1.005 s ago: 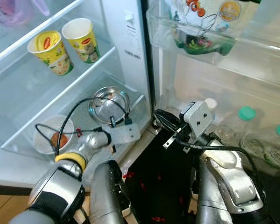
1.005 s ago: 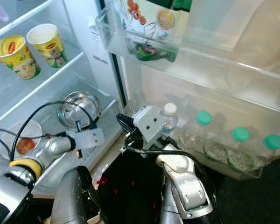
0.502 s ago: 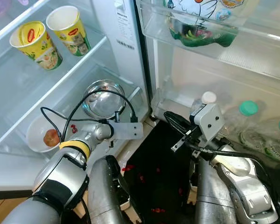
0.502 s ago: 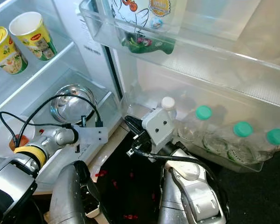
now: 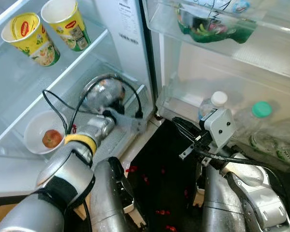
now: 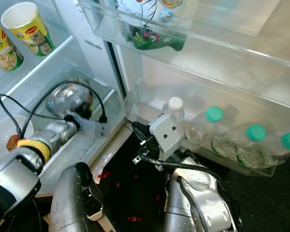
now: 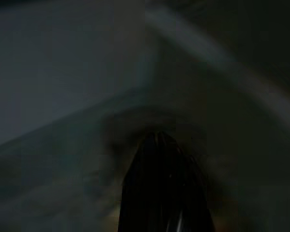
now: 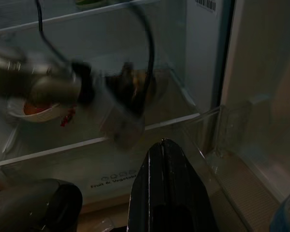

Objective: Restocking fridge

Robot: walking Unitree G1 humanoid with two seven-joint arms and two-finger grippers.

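Inside the fridge's lower shelf (image 5: 19, 166), at about ten o'clock from my head cameras, my left arm reaches toward the steel bowl (image 5: 102, 92); the white bowl (image 5: 38, 135) with a piece of fruit (image 5: 51, 138) sits near it at eight o'clock. Two yellow cups (image 5: 48, 26) stand on the shelf above. My right arm waits low at four o'clock beside the door bottles (image 6: 217, 130).

Through the left wrist camera, the left gripper (image 7: 159, 145) is dark and blurred, fingers pressed together on nothing I can make out.

Through the right wrist camera, the right gripper (image 8: 163, 147) is also closed and empty, pointing at the shelf edge.

I judge the steel bowl is the target: I should spread the fingers before closing in, approach its rim slowly, and keep the cable (image 5: 130, 96) clear.
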